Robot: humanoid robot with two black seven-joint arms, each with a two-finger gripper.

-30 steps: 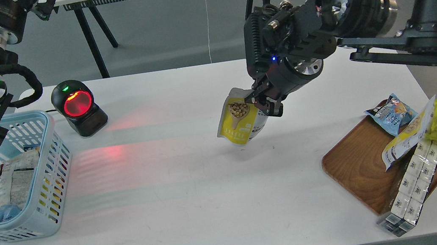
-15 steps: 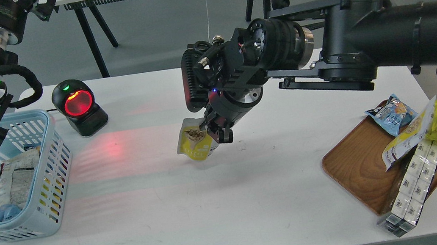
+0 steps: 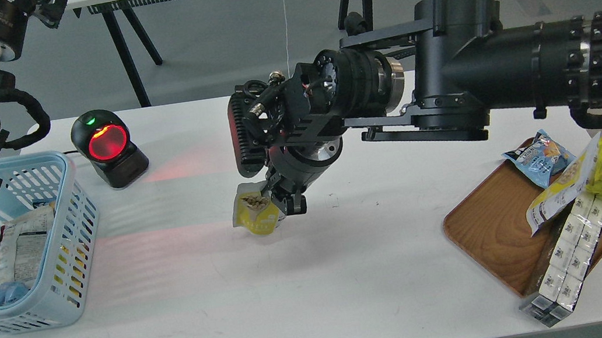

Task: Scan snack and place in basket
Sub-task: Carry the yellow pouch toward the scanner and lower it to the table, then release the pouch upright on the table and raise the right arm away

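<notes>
The snack (image 3: 253,216) is held pinched in the right gripper (image 3: 280,198) for scanning, and must next be faced toward the scanner (image 3: 108,148).

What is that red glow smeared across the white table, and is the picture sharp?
Head view: the glow spills from the black scanner's lit red window in streaks over the white table; soft shadow lies under the small yellow-and-white snack pouch held by the right gripper; all looks sharp, without blur.
</notes>
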